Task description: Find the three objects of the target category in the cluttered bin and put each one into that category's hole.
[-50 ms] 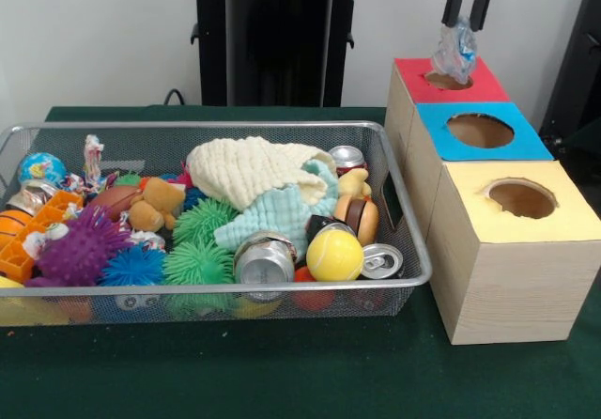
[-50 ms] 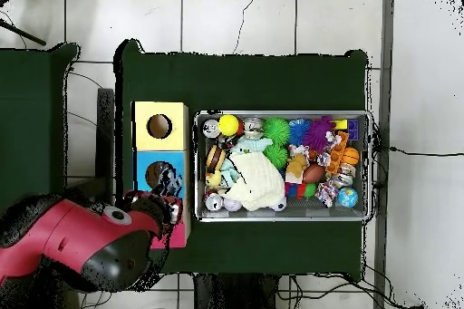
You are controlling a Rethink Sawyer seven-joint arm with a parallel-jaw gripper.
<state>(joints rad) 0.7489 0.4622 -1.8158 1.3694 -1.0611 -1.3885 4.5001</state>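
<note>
My gripper (image 1: pixel 463 23) hangs at the far right, directly above the red-topped box (image 1: pixel 488 85) and its hole (image 1: pixel 448 81). It is shut on a crumpled clear plastic bag (image 1: pixel 454 51), whose lower end reaches down to the hole's rim. In the overhead view the gripper (image 2: pixel 165 206) and the bag (image 2: pixel 163 177) show over the row of boxes, with the red arm (image 2: pixel 82 242) behind them. The wire mesh bin (image 1: pixel 216 126) holds the clutter, including crushed cans (image 1: pixel 264 259) and a second can (image 1: pixel 383 261).
A blue-topped box (image 1: pixel 526 142) and a yellow-topped box (image 1: pixel 573 217), each with a round hole, stand in line with the red one. The bin also holds a yellow tennis ball (image 1: pixel 333 255), spiky balls (image 1: pixel 80 248), a cream cloth (image 1: pixel 246 167) and a plush toy (image 1: pixel 155 203).
</note>
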